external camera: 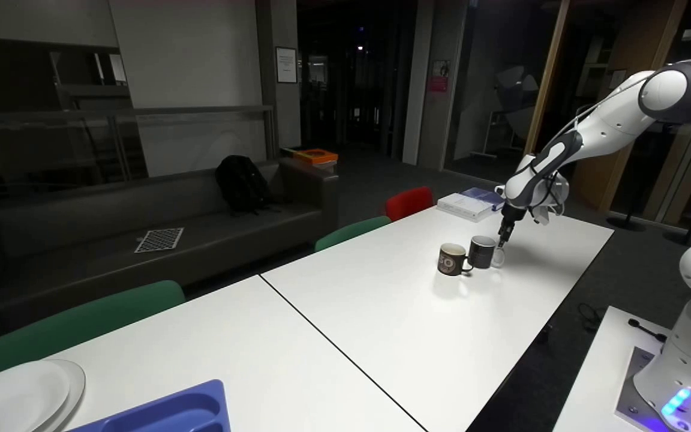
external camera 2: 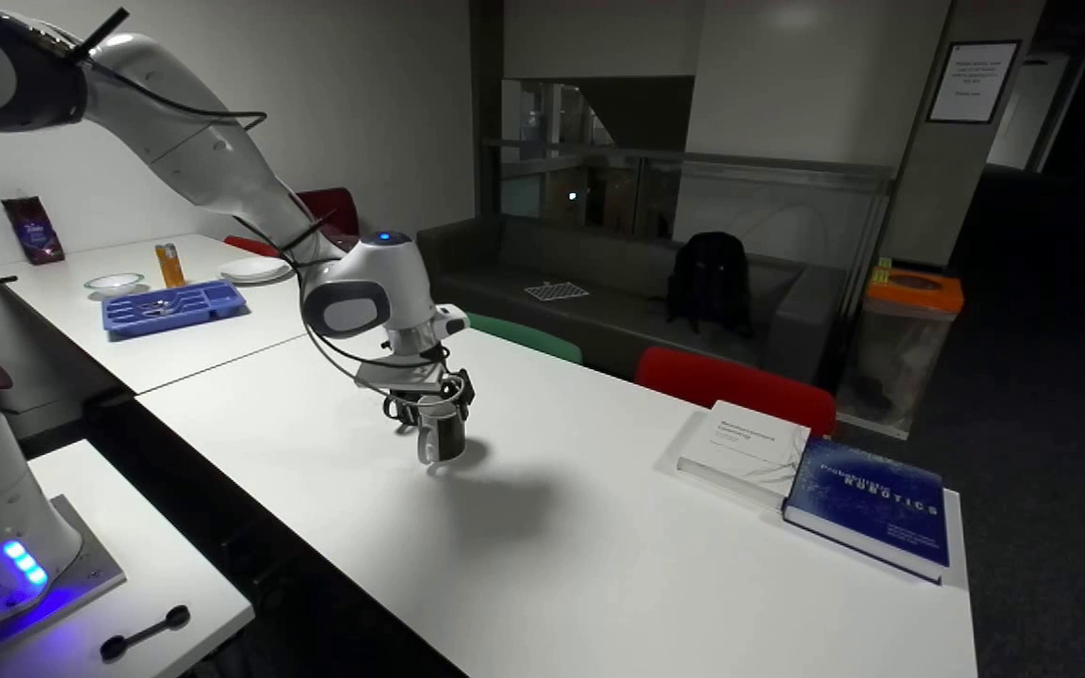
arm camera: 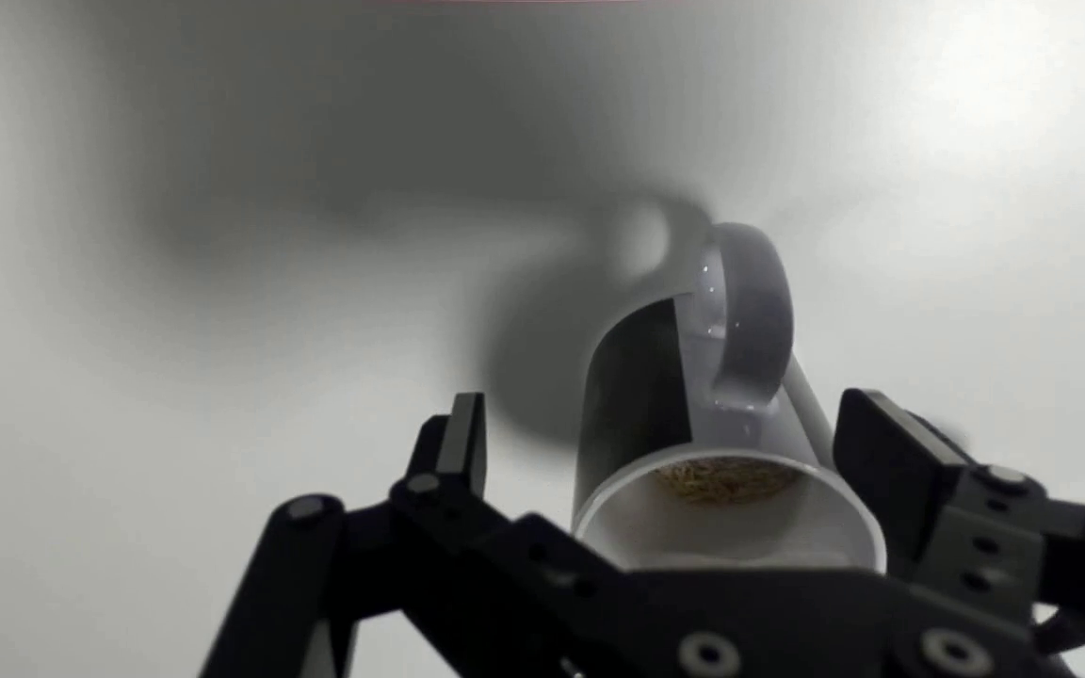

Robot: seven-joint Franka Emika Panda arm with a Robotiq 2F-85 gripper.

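My gripper point(arm camera: 663, 424) is open, with its fingers on either side of a dark mug point(arm camera: 635, 395) with a white handle and white inside. A gap shows between the left finger and the mug; the right finger is close to it, and I cannot tell if they touch. Brown stuff lies at the bottom inside the mug. The mug stands on the white table and shows in both exterior views point(external camera: 481, 252) point(external camera 2: 447, 436). The gripper point(external camera: 503, 241) is at its rim in an exterior view. A black mug with pale print point(external camera: 451, 261) stands beside it, mostly hidden behind the gripper in an exterior view point(external camera 2: 401, 410).
A white book point(external camera 2: 740, 447) and a blue book point(external camera 2: 870, 504) lie at one table end. A blue compartment tray point(external camera 2: 175, 309), white plates point(external camera 2: 254, 270), a bowl point(external camera 2: 115, 284) and an orange can point(external camera 2: 170, 266) are farther along. Red point(external camera 2: 736, 377) and green point(external camera 2: 524, 336) chairs line the table edge.
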